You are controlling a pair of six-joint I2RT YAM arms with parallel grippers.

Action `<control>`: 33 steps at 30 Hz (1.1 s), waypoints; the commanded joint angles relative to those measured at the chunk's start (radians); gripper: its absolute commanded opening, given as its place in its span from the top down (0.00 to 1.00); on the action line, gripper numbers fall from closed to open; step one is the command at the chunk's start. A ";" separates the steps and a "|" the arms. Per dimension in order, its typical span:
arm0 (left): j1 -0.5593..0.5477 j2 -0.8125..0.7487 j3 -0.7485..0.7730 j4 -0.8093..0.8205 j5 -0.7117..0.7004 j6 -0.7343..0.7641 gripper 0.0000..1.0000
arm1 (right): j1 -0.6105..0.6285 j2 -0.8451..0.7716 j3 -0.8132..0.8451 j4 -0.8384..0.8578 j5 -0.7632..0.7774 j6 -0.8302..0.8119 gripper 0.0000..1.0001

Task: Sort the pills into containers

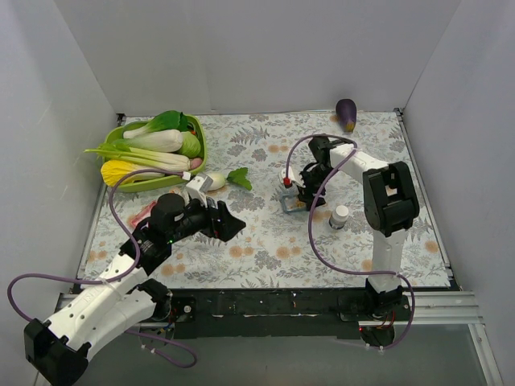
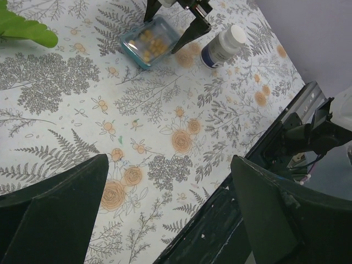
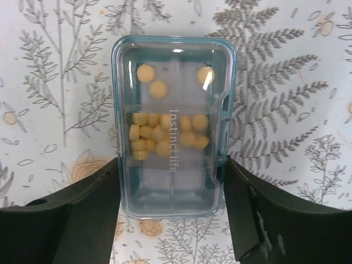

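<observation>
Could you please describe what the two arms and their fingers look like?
The left arm and right arm have white links with black joint housings. A purple cable runs along each. The fingers are dark, broad and wedge-shaped, with small pale scuffs visible.

One clear, blue-rimmed box (image 3: 173,181) holds three separate pills (image 3: 158,89) and about a dozen more bunched together, overlapping too much for an exact count. One white-capped bottle (image 1: 339,216). One eggplant (image 1: 347,114). One radish (image 1: 213,181). One green basket (image 1: 203,146) holds several leafy vegetables (image 1: 157,141), number unclear.
</observation>
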 commanded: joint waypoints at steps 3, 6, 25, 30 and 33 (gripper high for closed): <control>0.003 0.023 -0.077 0.082 0.064 -0.036 0.05 | 0.033 -0.154 -0.140 0.043 -0.090 0.132 0.44; 0.004 0.051 -0.112 0.126 0.098 -0.063 0.05 | 0.067 -0.234 -0.275 0.140 -0.108 0.230 0.46; 0.003 0.024 -0.110 0.089 0.054 -0.103 0.05 | 0.280 -0.367 -0.407 0.329 0.056 0.599 0.59; 0.003 0.010 -0.107 0.065 0.034 -0.116 0.04 | 0.230 -0.360 -0.396 0.397 0.137 0.712 0.56; 0.003 0.022 -0.124 0.072 0.044 -0.135 0.04 | 0.274 -0.343 -0.400 0.362 0.102 0.709 0.51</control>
